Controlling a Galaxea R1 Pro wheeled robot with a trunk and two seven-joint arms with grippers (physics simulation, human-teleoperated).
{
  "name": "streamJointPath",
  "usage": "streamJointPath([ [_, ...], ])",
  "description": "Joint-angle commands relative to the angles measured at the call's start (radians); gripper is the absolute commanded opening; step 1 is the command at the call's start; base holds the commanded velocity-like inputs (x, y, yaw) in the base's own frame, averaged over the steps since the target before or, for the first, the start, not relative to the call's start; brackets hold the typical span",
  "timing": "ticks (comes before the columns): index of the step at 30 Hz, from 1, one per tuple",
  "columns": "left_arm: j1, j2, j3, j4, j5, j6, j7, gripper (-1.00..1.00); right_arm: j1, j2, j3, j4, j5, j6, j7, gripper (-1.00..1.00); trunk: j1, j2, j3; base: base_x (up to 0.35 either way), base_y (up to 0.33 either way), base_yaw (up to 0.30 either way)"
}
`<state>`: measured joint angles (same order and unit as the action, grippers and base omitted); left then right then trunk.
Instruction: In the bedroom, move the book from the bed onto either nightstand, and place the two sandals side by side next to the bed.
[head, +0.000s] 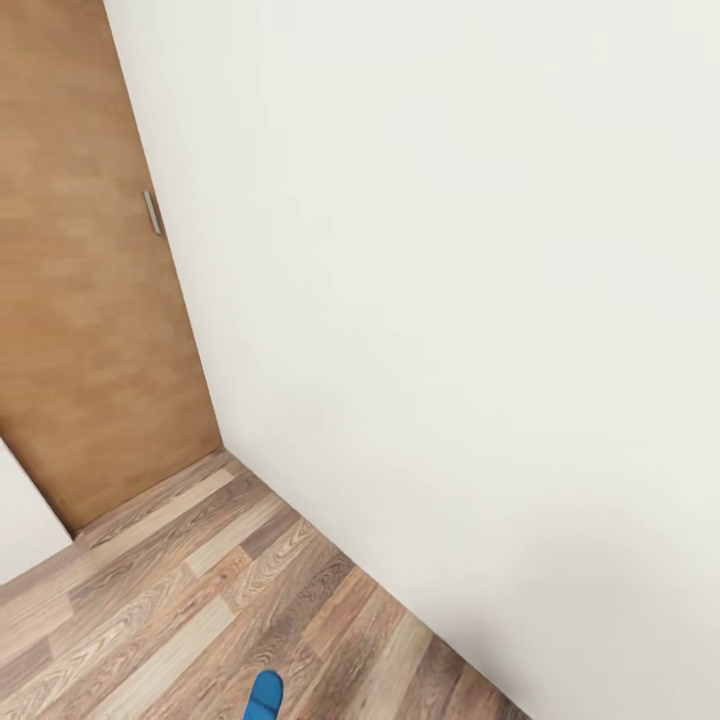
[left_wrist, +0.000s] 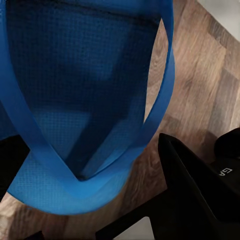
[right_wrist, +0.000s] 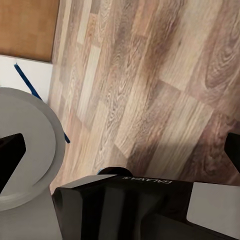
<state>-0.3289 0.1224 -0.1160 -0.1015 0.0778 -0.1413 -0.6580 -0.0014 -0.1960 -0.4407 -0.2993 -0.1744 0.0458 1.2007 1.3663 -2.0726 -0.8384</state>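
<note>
A bright-blue sandal with thong straps hangs close in front of the left wrist camera, above the wood-plank floor. My left gripper is shut on the sandal, with a dark finger on each side of it. The sandal's rounded tip pokes into the bottom edge of the head view. My right gripper is open over bare floor, nothing between its fingers. The book, the bed and the nightstand are out of view.
A white wall runs close along the right, meeting the plank floor. A light-brown wooden door with a small metal handle stands at the far left. My own grey body shows in the right wrist view.
</note>
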Motion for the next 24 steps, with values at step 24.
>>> streamJointPath([
  [24, -0.001, 0.000, -0.008, 0.001, 0.007, -0.006, 0.001, -1.00, 0.000, 0.000, -0.001, 0.000, -0.004, 0.005, 0.004, 1.00, 0.000, 0.000, -0.001, 0.000, 0.000, 0.250],
])
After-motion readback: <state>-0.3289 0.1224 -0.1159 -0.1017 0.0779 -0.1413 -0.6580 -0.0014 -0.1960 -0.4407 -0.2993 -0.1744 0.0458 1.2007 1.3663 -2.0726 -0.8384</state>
